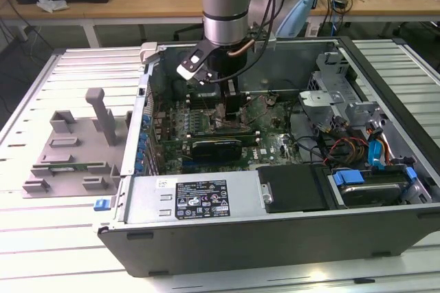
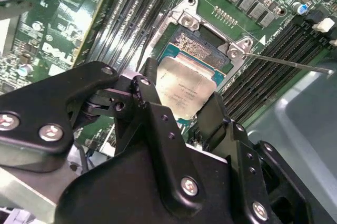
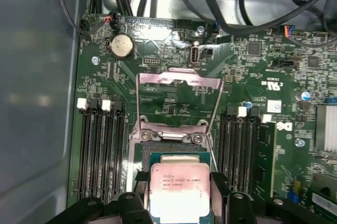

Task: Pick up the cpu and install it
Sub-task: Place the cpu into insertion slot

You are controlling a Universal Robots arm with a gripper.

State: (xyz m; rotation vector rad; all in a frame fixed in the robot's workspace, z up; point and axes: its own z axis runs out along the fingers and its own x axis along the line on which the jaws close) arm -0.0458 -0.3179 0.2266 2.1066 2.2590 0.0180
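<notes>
The single arm (image 1: 223, 4) reaches straight down into the open computer case (image 1: 275, 234), with the gripper (image 1: 231, 117) low over the motherboard (image 3: 253, 77). In both wrist views, its two fingers (image 2: 149, 79) are closed against opposite edges of the one cpu (image 2: 184, 90), pinching it. The cpu (image 3: 180, 192) sits just above the one socket (image 2: 202, 42), partly covering it. The socket's one retaining plate (image 3: 179, 79) is raised. Two banks of memory slots (image 3: 100, 150) flank the socket, one on each side. One coin battery (image 3: 121, 45) lies beyond.
</notes>
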